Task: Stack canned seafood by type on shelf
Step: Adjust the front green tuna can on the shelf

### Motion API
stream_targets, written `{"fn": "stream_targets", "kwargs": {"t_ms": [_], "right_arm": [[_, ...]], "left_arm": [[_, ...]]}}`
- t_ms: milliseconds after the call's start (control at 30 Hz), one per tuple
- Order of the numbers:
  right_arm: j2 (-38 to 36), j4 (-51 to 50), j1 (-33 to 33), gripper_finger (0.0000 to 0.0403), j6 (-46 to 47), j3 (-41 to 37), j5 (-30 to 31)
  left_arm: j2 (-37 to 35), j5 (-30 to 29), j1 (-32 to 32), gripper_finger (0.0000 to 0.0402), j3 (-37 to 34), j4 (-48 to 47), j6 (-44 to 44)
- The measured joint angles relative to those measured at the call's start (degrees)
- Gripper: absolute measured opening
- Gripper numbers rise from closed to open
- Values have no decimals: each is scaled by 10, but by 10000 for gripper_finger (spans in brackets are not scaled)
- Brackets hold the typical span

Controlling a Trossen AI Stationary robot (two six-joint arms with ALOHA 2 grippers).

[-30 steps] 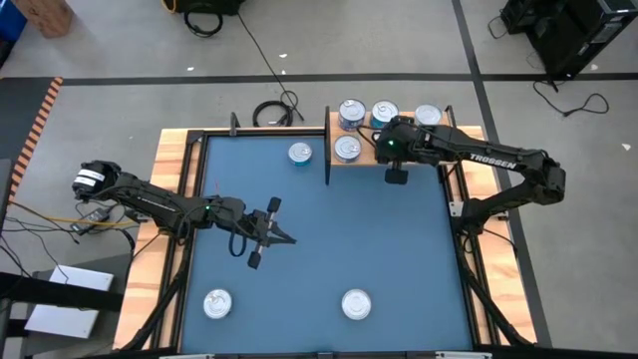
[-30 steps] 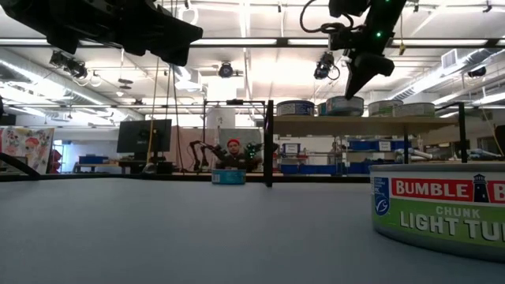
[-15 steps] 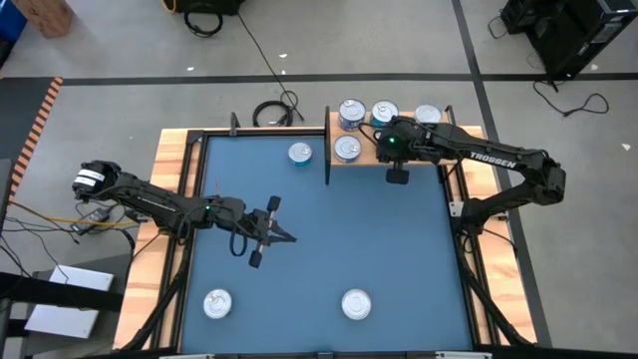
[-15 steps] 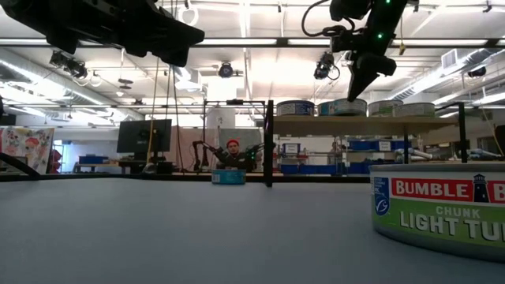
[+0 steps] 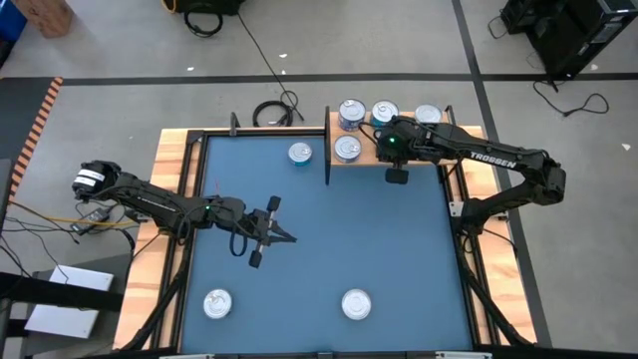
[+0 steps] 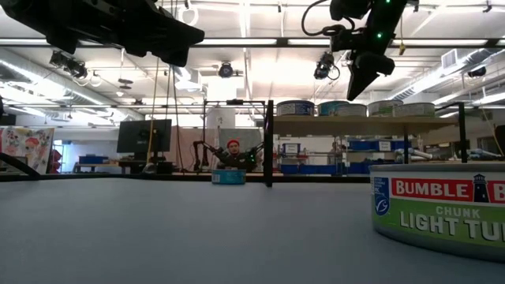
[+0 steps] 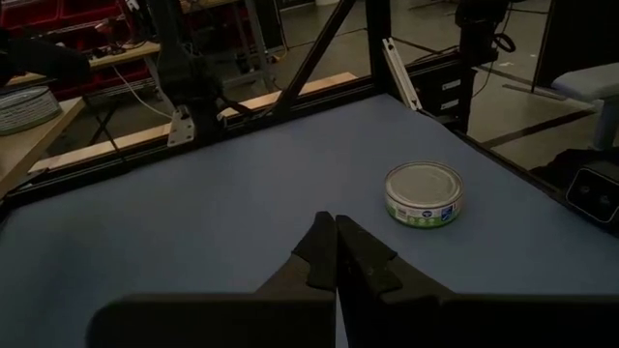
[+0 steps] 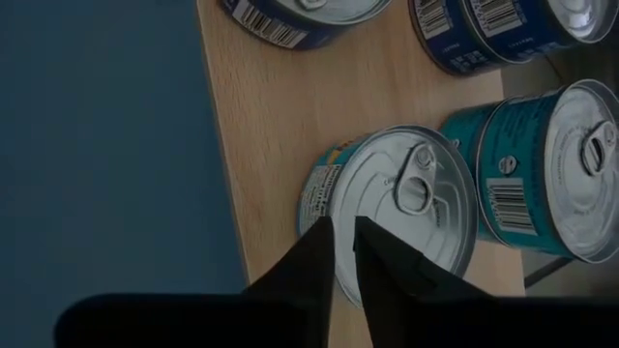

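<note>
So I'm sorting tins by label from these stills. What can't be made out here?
- High view: the right gripper arm covers part of the shelf, so tins under it are hidden.
- High view: the tins on the blue mat show only silver tops; side labels are unseen.
- Low view: the near tin is cut off by the picture's edge.
- Low view: the far tin is too small to read.

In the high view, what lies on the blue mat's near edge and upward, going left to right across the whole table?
Left arm's base → loose can → left gripper → can by the shelf → near-edge can → shelf → right arm's elbow.
</note>
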Motion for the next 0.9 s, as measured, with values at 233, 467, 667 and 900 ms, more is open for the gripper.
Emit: {"fn": "stream_targets", "kwargs": {"t_ms": [233, 467, 667, 900], "right_arm": [[-2, -57, 9, 56, 39, 27, 12], [-3, -222, -28, 11, 247, 75, 49], [-5, -267, -92, 5, 349, 66, 52], [-6, -263, -123, 3, 350, 40, 62]], "left_arm": [[0, 0, 0, 2, 0, 0, -1], [0, 0, 0, 2, 0, -3, -1], [0, 0, 0, 2, 0, -4, -3], [0, 0, 0, 2, 0, -4, -4]]}}
